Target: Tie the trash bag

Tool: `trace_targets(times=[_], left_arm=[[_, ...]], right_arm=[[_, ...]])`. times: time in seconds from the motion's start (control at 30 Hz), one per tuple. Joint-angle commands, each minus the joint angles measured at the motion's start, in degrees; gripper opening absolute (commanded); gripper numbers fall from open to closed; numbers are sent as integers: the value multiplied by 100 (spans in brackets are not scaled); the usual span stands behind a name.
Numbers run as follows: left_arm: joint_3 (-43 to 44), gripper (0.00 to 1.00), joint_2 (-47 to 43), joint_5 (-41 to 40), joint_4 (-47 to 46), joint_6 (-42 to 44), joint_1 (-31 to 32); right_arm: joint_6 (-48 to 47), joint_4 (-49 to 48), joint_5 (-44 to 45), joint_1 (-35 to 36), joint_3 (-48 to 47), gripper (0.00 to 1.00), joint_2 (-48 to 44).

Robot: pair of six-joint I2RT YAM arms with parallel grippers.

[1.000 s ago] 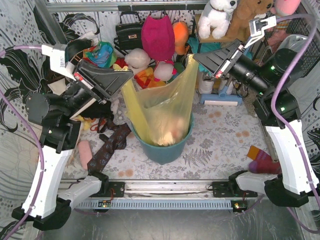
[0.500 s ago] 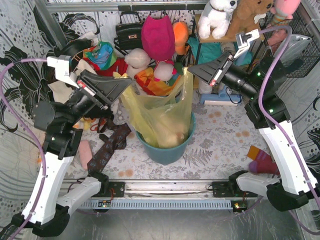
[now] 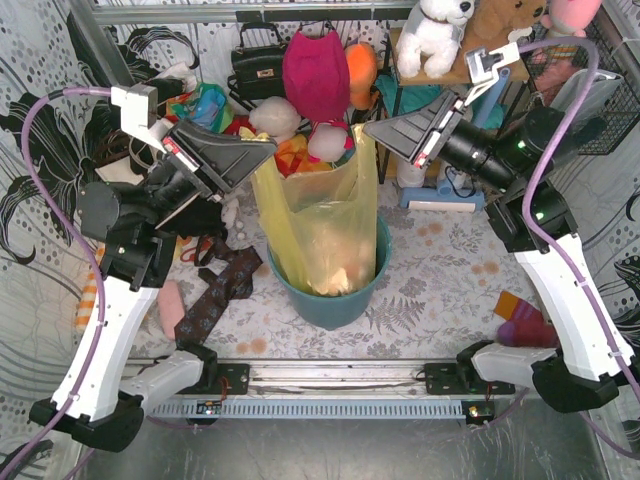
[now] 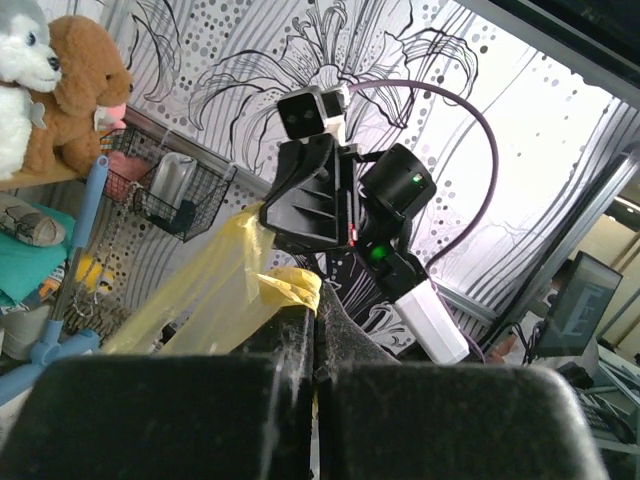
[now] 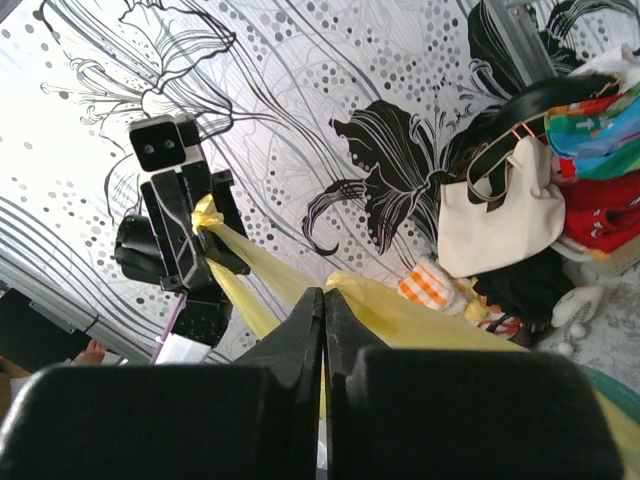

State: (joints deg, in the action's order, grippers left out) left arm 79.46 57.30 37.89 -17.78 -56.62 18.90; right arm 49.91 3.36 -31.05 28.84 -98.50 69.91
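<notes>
There is one thin translucent yellow-green plastic trash bag [image 3: 325,215] and one round teal-blue plastic bin [image 3: 330,300], both at the centre. Two white-and-black robot arms are in view, the left arm [image 3: 105,330] and the right arm [image 3: 575,300]. They carry two black wedge-shaped grippers, the left gripper [image 3: 262,146] and the right gripper [image 3: 372,126]. Three plush toys sit on the far right shelf, a white plush toy [image 3: 435,30], a brown plush toy [image 3: 495,25] and a pink plush toy. At the far side there is one black leather handbag [image 3: 258,65] and one magenta fabric bag [image 3: 315,70].
</notes>
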Motion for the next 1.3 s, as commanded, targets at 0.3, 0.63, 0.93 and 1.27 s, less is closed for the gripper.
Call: trace_targets(times=[0.3,0.63,0.93,1.27], left_arm=[[390,0,361,299,-402,-254,-27],[739,0,518,556,-551,-402,-23],[-577,0,104,684,-917,-380,-19],[-515,0,-12,737,-1131,-499,-24]], right_arm=[[-13,-286,64,264,-242,0,259],[-197,25,83,347,-878,0,394],[-358,-186,236,342,1035,0,-458],[-795,619,542,342,544,0,-594]])
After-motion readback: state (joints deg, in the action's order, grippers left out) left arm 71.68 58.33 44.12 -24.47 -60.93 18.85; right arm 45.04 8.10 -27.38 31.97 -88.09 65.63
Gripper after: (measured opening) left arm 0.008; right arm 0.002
